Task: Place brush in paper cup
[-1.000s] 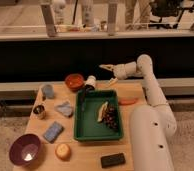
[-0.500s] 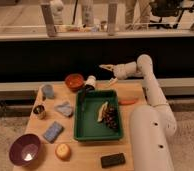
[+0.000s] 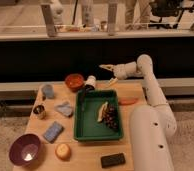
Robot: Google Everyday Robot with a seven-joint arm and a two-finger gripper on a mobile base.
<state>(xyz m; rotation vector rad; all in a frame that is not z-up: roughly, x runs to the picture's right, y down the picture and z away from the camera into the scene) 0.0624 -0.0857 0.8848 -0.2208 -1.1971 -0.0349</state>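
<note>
1. While the arm (image 3: 129,70) reaches leftward from the robot's white body (image 3: 151,136), the gripper (image 3: 108,67) hangs in the air beyond the back edge of the green tray (image 3: 78,120), above and to the right of the tray's back left corner. It is wide open, and it neither holds nor touches anything.
2. Just outside that back left corner stands the paper cup (image 3: 91,79), close beside the orange bowl (image 3: 74,81) and lower than the gripper.
3. The brush (image 3: 87,88) is hard to make out. It seems to be the dark shape touching the cup's near side at the tray's rim, and whether it sits inside the cup or leans against it cannot be told.
4. Inside the tray lie a banana (image 3: 102,111) and dark grapes (image 3: 110,119). To the right of the tray, the robot's body covers the edge of the table (image 3: 85,152).
5. Compared with the earlier frames, the gripper, the cup and the dark shape keep the same places relative to the tray.
</note>
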